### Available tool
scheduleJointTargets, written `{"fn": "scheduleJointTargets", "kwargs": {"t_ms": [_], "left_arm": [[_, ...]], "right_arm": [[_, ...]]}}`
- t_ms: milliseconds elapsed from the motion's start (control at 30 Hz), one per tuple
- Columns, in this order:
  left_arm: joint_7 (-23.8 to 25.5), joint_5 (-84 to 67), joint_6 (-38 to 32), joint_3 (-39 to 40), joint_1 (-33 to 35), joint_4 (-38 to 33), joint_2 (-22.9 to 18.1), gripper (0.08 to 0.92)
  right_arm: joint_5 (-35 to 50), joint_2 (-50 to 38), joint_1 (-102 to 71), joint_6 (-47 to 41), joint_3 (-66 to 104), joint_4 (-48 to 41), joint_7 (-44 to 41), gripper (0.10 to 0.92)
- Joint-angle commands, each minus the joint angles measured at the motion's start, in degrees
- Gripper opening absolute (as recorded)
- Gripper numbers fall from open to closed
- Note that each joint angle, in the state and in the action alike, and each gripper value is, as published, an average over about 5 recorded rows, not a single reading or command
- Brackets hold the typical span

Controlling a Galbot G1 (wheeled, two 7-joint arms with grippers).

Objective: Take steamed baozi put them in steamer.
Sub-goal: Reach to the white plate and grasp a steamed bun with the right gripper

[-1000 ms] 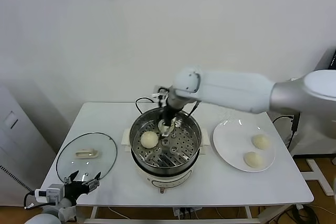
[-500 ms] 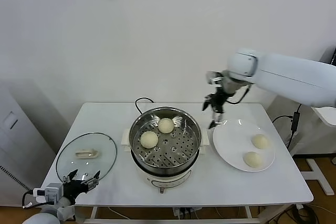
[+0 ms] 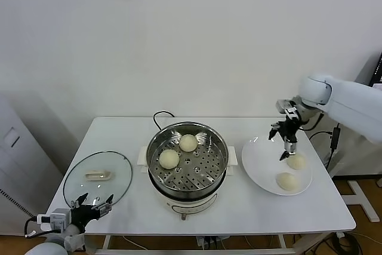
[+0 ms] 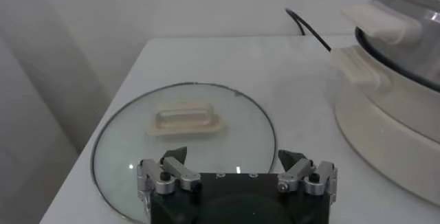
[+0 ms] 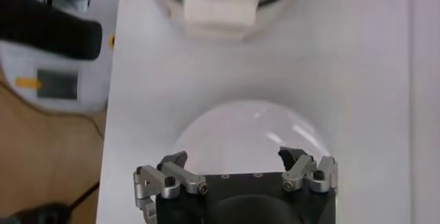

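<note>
The right gripper (image 3: pixel 285 142) hangs released and empty above the white plate (image 3: pixel 258 159), near two baozi (image 3: pixel 295 161) by its right edge. Two more lie in the steamer (image 3: pixel 188 158). The left gripper (image 3: pixel 93 200), also released, waits beside the glass lid (image 3: pixel 98 177).

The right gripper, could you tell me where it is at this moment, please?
In the head view the right gripper hangs open on the right, above the white plate, just over the farther of its two baozi.

Right gripper (image 3: pixel 285 142), apparently empty, now from steamer (image 3: pixel 188 160) across to above plate (image 3: pixel 262 162).
</note>
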Motion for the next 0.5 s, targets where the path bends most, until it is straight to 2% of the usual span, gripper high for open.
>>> {"fn": "scheduleJointTargets", "kwargs": {"t_ms": [33,500], "left_arm": [[0.0,0.0,0.1,0.0,0.1,0.0,0.0,0.823],[0.0,0.2,0.0,0.2,0.4,0.4,-0.1,0.823]], "right_arm": [[-10.6,-1.9,-12.3,5.7,9.8,-6.0,-1.5,0.823],[-16.0,0.1,-22.7,7.9,18.3,-10.1,0.2,0.823]]}}
